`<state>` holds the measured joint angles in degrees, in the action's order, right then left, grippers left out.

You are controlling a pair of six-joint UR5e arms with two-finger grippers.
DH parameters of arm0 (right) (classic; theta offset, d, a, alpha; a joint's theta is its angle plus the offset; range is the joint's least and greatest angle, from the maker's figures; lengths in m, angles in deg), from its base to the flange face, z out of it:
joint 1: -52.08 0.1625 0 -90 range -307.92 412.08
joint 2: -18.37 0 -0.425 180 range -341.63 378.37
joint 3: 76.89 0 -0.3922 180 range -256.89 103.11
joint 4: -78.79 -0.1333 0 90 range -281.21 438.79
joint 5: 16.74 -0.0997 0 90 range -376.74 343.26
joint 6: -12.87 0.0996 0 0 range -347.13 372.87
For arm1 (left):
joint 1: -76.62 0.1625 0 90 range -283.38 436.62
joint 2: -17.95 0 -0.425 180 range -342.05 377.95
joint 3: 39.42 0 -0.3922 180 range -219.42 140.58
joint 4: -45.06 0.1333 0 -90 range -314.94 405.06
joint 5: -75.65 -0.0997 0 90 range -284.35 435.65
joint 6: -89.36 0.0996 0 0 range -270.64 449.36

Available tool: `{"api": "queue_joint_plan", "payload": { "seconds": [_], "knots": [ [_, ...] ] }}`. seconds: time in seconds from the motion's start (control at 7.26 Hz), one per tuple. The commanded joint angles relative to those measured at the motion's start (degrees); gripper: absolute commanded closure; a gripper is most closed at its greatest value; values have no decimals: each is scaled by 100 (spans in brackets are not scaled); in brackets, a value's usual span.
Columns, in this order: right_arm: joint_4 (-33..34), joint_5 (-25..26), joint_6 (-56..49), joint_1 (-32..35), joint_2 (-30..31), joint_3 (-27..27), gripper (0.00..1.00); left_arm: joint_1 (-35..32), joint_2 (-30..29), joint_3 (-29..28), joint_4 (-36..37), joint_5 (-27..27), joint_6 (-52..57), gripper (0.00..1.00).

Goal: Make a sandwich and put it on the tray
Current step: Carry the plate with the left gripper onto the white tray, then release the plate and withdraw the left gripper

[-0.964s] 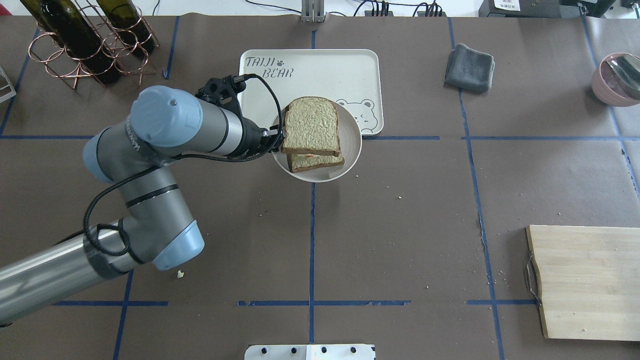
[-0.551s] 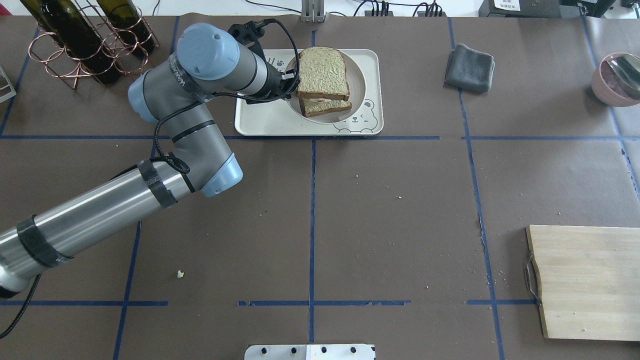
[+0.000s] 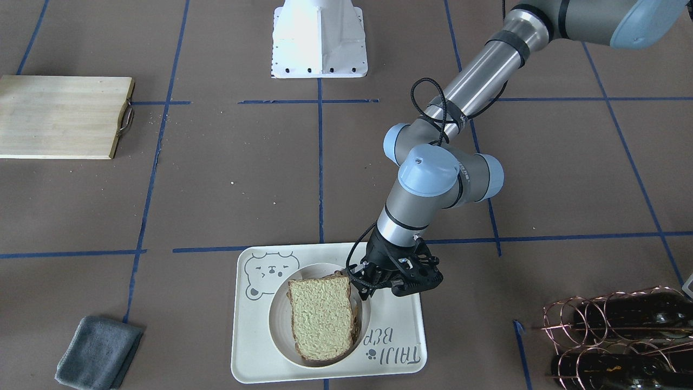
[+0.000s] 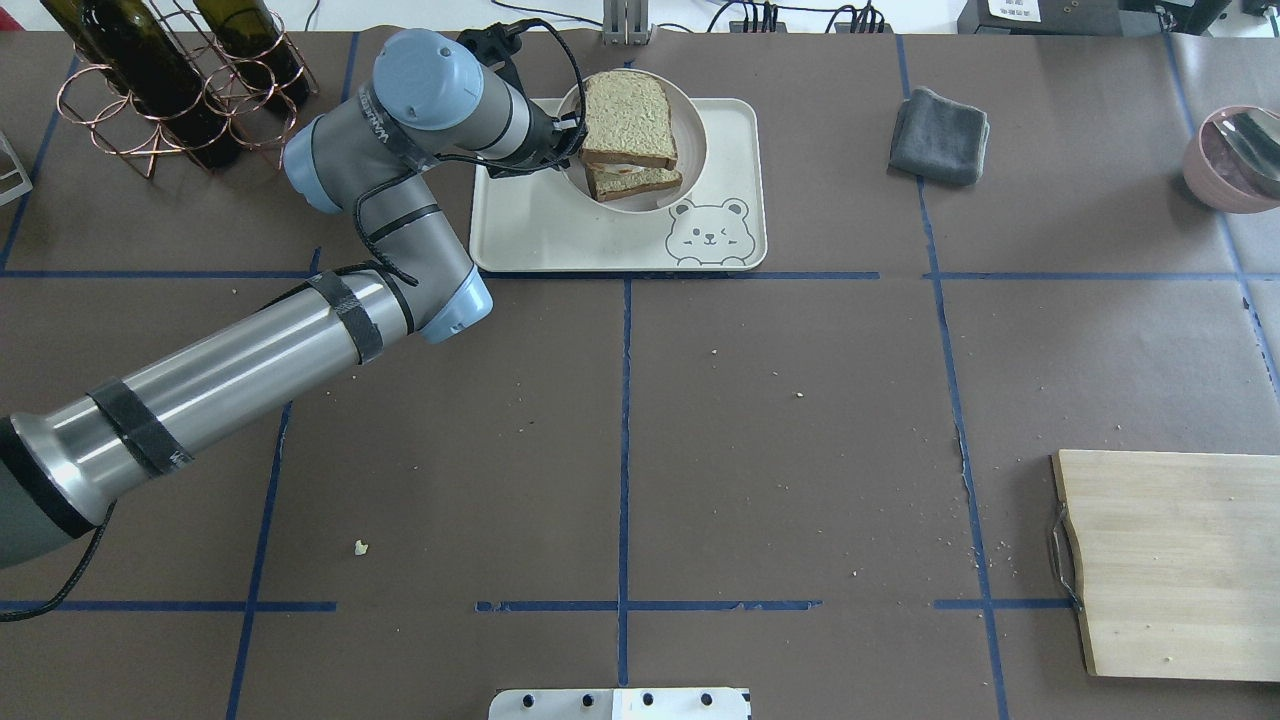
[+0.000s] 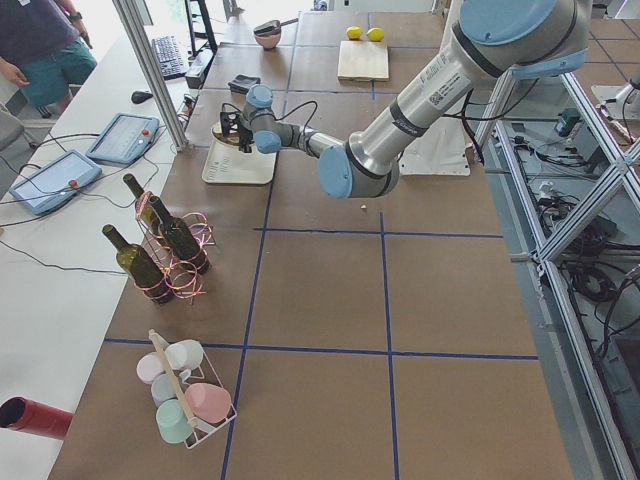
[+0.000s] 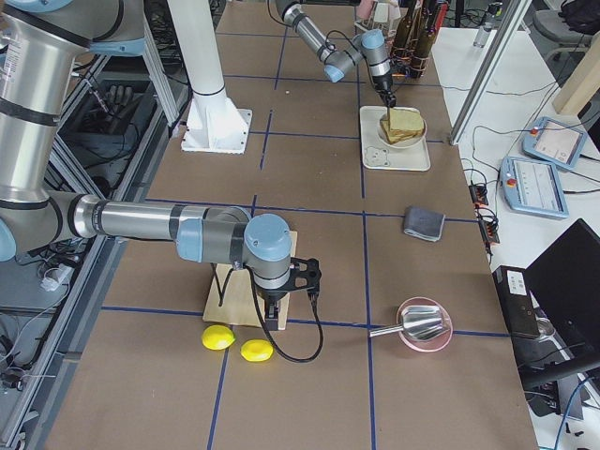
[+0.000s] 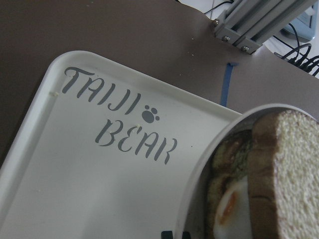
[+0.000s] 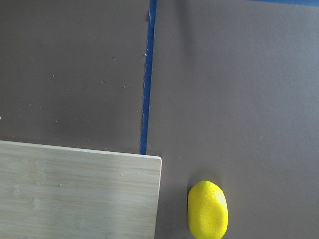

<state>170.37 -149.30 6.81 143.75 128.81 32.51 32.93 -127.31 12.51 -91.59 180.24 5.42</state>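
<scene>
The sandwich is two tan bread slices with a fried egg between them, on a round white plate. My left gripper is shut on the plate's left rim. The plate is over the far half of the cream tray, beside its lettering. I cannot tell whether the plate rests on the tray or hangs just above it. In the front view the gripper is at the plate inside the tray. My right gripper shows only in the right side view, so I cannot tell its state.
A wooden cutting board lies at the near right, with two lemons beside it. A grey cloth lies right of the tray. A pink bowl is at the far right. A wire rack with wine bottles stands at the far left.
My left arm has carried the plate with the sandwich from the tray's near edge to over its far half. The bear face drawing is now uncovered.
</scene>
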Motion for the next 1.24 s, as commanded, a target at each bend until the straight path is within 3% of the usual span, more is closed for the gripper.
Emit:
{"api": "queue_joint_plan", "payload": {
  "seconds": [0.0, 0.14, 0.28, 0.55, 0.69, 0.83, 1.1],
  "knots": [
    [0, -6, 0, 0, 4, -23, 0, 1, -38, -61, -98, -9, 17, 68],
    [9, -15, 0, 0, 4, -24, 0, 10, -38, -26, -99, -9, 174, 53],
    [9, -15, 0, 0, 4, -41, 0, 10, -20, -17, -99, -9, 288, 4],
    [9, -24, 0, 0, 12, -41, 0, -156, 32, 114, -55, 0, 752, 0],
    [9, -24, 0, 0, 12, -41, 0, -235, 450, 802, 154, 35, 912, 0],
    [9, -24, 0, 0, 12, -50, 0, -288, 776, 1583, 852, 53, 1253, 0],
    [9, -15, 0, 0, 12, -94, 0, -559, 1487, 3086, 2164, 769, 2357, 0]
  ]
}}
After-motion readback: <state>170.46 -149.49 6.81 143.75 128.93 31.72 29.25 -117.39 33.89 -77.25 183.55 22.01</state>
